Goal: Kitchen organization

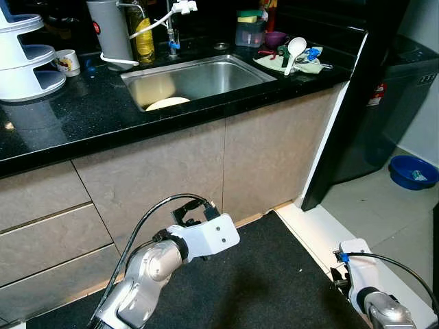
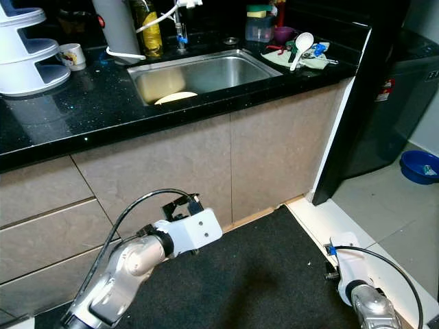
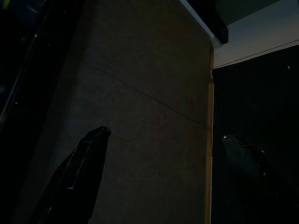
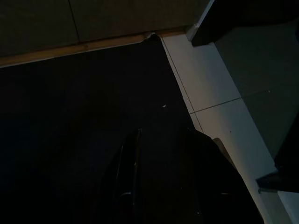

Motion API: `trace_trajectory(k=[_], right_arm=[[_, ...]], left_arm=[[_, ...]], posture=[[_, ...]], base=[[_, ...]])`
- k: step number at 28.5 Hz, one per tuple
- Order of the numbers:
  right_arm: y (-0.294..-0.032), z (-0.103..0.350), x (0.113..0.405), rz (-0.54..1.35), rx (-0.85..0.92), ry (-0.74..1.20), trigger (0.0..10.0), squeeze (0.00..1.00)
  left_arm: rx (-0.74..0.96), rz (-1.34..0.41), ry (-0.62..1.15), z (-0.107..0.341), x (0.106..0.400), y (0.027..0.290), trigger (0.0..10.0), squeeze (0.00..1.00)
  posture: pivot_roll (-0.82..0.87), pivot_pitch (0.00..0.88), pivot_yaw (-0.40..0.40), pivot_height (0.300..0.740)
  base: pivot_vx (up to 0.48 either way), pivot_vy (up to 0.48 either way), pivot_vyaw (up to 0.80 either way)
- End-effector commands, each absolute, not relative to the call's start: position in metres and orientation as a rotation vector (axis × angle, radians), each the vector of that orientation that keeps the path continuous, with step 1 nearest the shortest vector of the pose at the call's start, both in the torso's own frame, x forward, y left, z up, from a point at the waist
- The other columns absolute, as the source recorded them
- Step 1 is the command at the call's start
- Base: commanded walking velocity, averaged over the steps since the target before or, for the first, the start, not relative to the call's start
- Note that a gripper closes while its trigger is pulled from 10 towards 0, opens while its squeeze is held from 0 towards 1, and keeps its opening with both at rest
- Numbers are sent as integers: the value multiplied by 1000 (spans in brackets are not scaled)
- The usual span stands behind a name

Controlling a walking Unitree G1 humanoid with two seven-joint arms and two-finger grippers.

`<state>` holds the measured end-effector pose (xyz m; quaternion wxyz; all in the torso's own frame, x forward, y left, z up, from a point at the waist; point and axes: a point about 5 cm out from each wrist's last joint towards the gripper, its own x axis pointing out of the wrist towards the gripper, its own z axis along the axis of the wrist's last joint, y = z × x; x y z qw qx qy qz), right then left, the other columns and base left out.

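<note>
The left gripper (image 3: 161, 154) hangs low in front of the cabinet doors (image 1: 274, 151), its fingers (image 3: 81, 172) spread apart with nothing between them. The right gripper (image 4: 159, 177) hangs over the dark mat (image 1: 260, 288), fingers partly open and empty. Well above both, a plate (image 1: 167, 103) lies in the sink (image 1: 206, 75), and a white spoon (image 1: 293, 49) rests on the black counter (image 1: 68, 123) just beside it.

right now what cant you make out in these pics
- Plate in the sink: the near sink wall hides most of it in the eye views.
- White tiered rack: cut off by the left and top edges.
- Items on the green cloth around the white spoon: too small to name.
- Right gripper: right wrist view too dark to see the fingers clearly.
</note>
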<state>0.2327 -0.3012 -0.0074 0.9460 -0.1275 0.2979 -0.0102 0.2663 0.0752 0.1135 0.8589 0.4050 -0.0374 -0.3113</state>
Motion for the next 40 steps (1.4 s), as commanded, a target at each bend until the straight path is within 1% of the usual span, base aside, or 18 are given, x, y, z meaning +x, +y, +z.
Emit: trace_trajectory(k=[1,40], right_arm=[[-298,-11,232,-25,-241,623,10000,0],[-299,-13,228,-24,-248,635,10000,0]], left_arm=[[859,-651,-64,111,269,80,10000,0],[859,-653,-66,108,267,77,10000,0]], posture=[[44,0,-17,740],[41,0,-22,740]], base=[[0,0,0],[0,0,0]])
